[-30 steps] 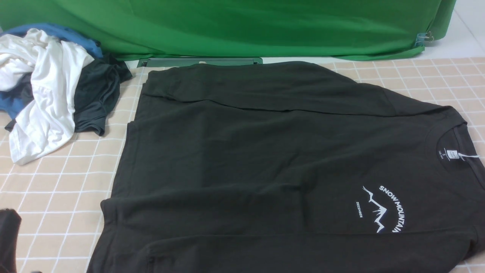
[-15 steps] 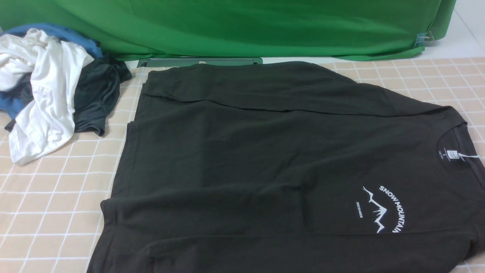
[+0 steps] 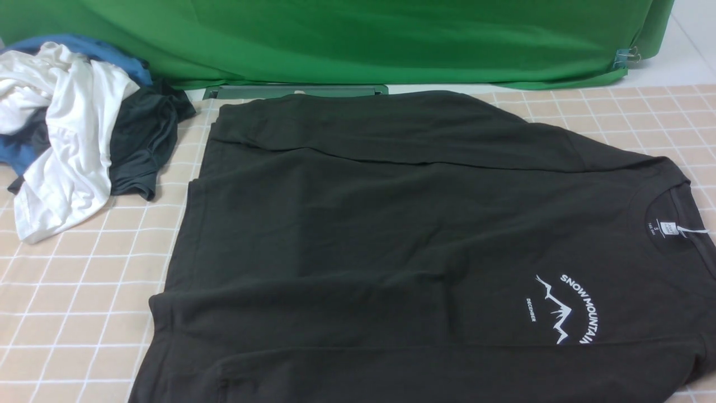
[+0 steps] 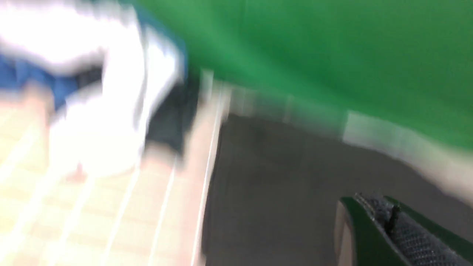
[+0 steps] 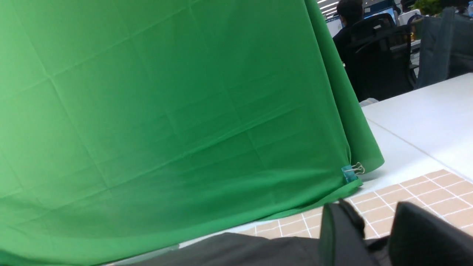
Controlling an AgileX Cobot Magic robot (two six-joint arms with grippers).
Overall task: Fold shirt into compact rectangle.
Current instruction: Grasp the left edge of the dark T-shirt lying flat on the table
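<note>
The black shirt lies spread flat on the checked tablecloth, collar and white neck label to the right and the white "SNOW MOUNTAIN" print near the front right. Its far edge is folded over. Neither arm shows in the front view. In the blurred left wrist view my left gripper hovers over the shirt, its green fingers pressed together with nothing between them. In the right wrist view my right gripper stands over the shirt with a gap between its dark fingers, holding nothing.
A pile of white, blue and dark teal clothes lies at the back left. A green backdrop hangs along the far edge, held by a clip. A dark green bar sits at its foot.
A dark part of the left arm at the front view's lower left corner has gone out of view. The shirt has not moved.
</note>
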